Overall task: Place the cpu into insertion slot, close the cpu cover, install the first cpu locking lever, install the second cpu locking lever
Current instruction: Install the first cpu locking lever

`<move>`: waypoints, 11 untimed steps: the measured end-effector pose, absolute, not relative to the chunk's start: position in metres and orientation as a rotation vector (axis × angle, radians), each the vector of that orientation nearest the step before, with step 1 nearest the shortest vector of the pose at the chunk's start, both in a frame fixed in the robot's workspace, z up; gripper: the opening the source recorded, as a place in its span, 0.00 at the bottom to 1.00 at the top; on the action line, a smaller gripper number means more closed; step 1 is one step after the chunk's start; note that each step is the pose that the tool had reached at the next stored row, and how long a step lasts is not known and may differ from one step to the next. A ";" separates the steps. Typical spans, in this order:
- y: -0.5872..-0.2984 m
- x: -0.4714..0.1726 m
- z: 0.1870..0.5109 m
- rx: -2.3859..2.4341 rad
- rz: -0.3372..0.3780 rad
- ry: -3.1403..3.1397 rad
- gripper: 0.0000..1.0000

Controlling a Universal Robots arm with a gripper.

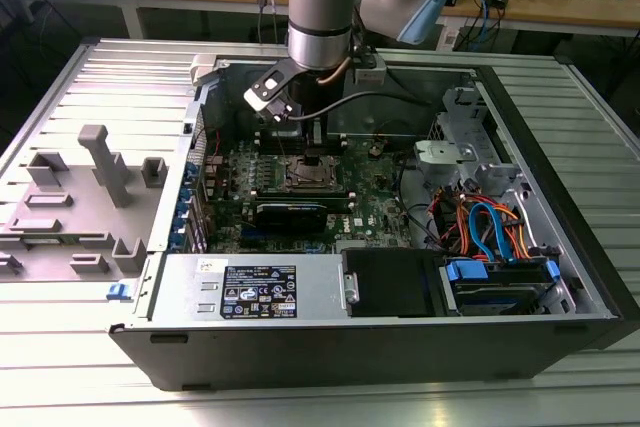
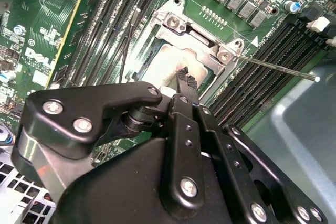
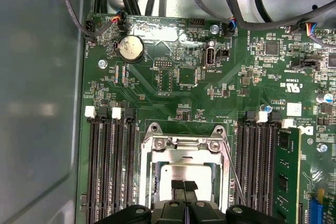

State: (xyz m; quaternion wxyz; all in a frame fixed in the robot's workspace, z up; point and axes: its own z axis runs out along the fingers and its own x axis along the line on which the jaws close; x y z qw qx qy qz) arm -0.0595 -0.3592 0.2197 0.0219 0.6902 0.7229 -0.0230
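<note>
In the exterior view, just left of centre, the insertion slot [image 1: 305, 177] holds the cpu [image 3: 181, 171] under the lowered cpu cover [image 3: 184, 144]. The gripper [image 3: 184, 185], fingertips together, sits directly above the cpu. One locking lever [image 2: 273, 66] stands free beside the cover. It is best pushed steadily, clear of the memory slots [image 3: 110, 166].

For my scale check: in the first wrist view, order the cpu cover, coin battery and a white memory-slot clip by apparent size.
Largest: cpu cover, partly hidden by the tool.
Then: coin battery.
Smallest: white memory-slot clip.
</note>
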 end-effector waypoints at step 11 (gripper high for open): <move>-0.359 -0.059 0.243 2.138 -0.072 2.240 0.11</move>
